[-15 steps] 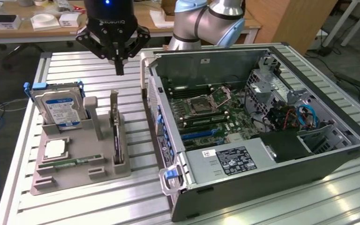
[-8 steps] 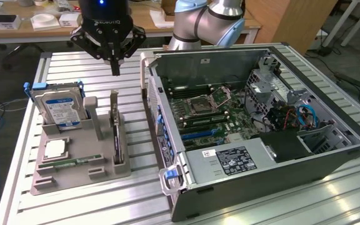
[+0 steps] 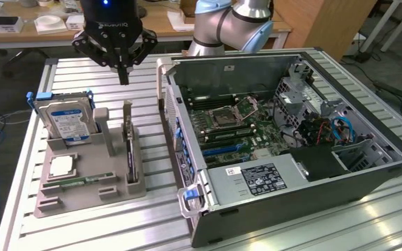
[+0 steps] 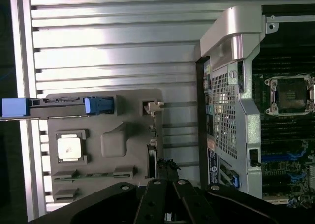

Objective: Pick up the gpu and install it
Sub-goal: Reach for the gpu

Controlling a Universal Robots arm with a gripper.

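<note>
A grey holder (image 3: 54,201) sits on the slatted metal table (image 3: 117,225), and everything here is placed against it.

- **Left back corner of the holder (exterior view):** a hard drive (image 3: 65,123) with a blue label stands upright in a blue-tabbed carrier.
- **In front of the drive:** a processor chip (image 3: 61,166) lies flat in a recess. Nearer the holder's front edge, a narrow memory stick (image 3: 82,181) lies in a groove.
- **Between the drive and the holder's right side:** a raised grey post (image 3: 101,117) stands up from the holder.
- **Along the holder's right side:** the gpu (image 3: 129,151) stands on edge in its slot, untouched, with its pale bracket at the far end.
- **Above that bracket end, over the holder's back edge:** the gripper (image 3: 123,78) hangs tips-down and apart from the card. Its fingers are pressed together and hold nothing.
- **Just beside the holder's right edge:** the open computer case (image 3: 292,206) lies on its side, with its tall near wall close alongside the gpu. Inside are the motherboard (image 3: 236,130), an open processor socket (image 3: 233,111) and, toward the front, a power supply (image 3: 253,179).
- **Beyond the holder, behind the case:** the robot arm (image 3: 222,23) rises.
</note>
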